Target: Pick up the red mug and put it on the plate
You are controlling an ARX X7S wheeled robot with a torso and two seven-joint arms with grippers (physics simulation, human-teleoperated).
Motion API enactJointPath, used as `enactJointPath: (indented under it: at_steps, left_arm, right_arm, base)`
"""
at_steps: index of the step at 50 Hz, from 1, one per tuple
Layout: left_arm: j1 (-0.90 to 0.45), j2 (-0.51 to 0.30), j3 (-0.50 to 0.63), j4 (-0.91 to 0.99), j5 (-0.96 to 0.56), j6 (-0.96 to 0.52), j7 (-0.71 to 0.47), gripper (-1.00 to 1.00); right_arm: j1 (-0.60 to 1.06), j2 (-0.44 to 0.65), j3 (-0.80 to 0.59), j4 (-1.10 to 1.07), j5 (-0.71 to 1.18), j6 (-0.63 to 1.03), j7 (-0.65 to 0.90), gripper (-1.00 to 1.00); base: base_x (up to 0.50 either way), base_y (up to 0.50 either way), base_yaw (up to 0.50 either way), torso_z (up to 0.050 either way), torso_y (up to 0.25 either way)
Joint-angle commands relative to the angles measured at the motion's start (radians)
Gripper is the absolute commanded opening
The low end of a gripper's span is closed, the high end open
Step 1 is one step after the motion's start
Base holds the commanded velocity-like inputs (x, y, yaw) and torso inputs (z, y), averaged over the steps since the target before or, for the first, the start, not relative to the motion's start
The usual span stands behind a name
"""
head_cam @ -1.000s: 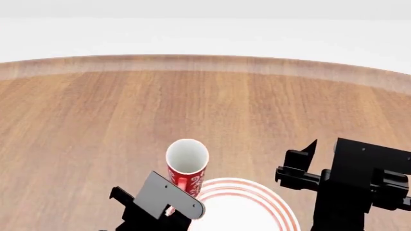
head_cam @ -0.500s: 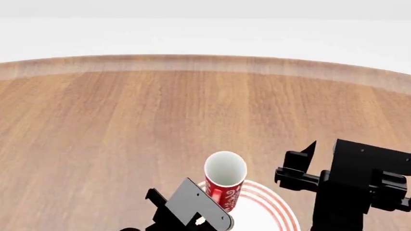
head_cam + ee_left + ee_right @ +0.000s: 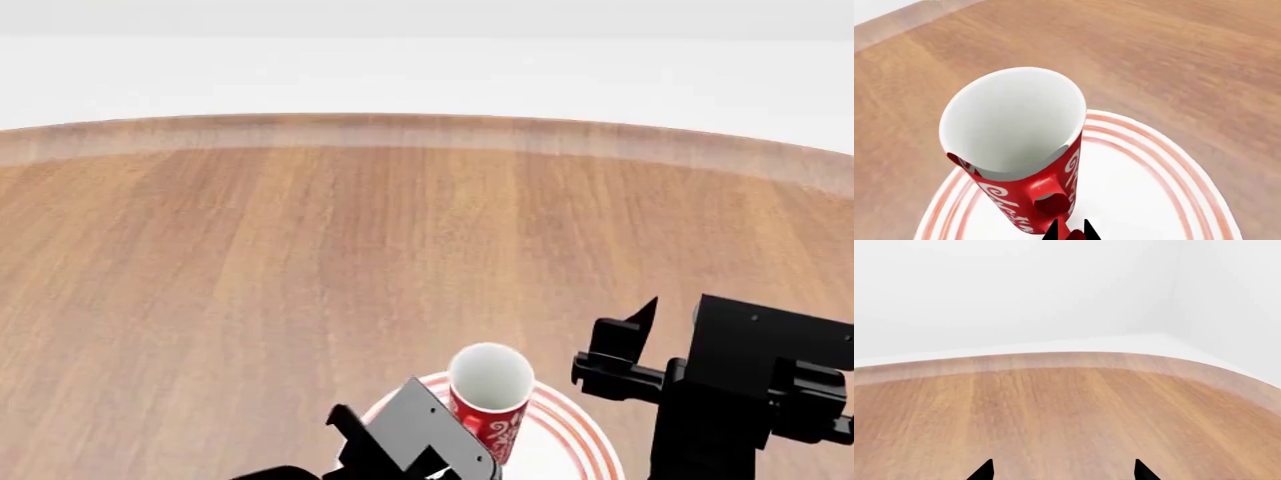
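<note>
The red mug (image 3: 490, 405), red with a white floral pattern and white inside, stands tilted over the plate (image 3: 577, 430), a white plate with red rings at the near edge of the table. In the left wrist view the mug (image 3: 1021, 165) fills the middle, over the plate (image 3: 1167, 190). My left gripper (image 3: 1070, 232) is shut on the mug's red handle; in the head view it shows low down (image 3: 434, 462), behind a grey bracket. My right gripper (image 3: 627, 350) is open and empty, right of the plate; its two fingertips stand wide apart in the right wrist view (image 3: 1063, 471).
The wooden table (image 3: 267, 250) has a curved far edge, which also shows in the right wrist view (image 3: 1054, 360). A white wall lies beyond. No other mugs show in these views.
My left gripper has carried the red mug to the right and toward me, from left of the plate to over the plate. The right arm has not moved.
</note>
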Motion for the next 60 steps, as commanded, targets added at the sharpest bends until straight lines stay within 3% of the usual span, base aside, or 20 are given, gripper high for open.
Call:
enactJointPath:
  at_steps: [1,46,47,60]
  left_arm:
    - [-0.036,0.002,0.096,-0.044,-0.102,0.006,-0.003,-1.00]
    - [-0.026,0.002,0.093,-0.088,-0.128,-0.120,0.110,-1.00]
    - [-0.025,0.002,0.092,-0.089,-0.127,-0.119,0.107,1.00]
    - [-0.020,0.002,0.092,-0.099,-0.136,-0.117,0.093,1.00]
  right_arm:
    - [-0.002,0.002,-0.002,0.005,0.004,-0.006,0.002,1.00]
    - [0.000,0.002,-0.029,0.053,0.004,-0.051,0.006,1.00]
    - [0.000,0.002,-0.030,0.058,0.003,-0.055,0.006,1.00]
    - [0.001,0.002,-0.034,0.065,0.007,-0.059,0.008,1.00]
  base:
    - [0.00,0.00,0.00,0.000,0.000]
    - [0.00,0.00,0.00,0.000,0.000]
    - [0.00,0.00,0.00,0.000,0.000]
    - [0.00,0.00,0.00,0.000,0.000]
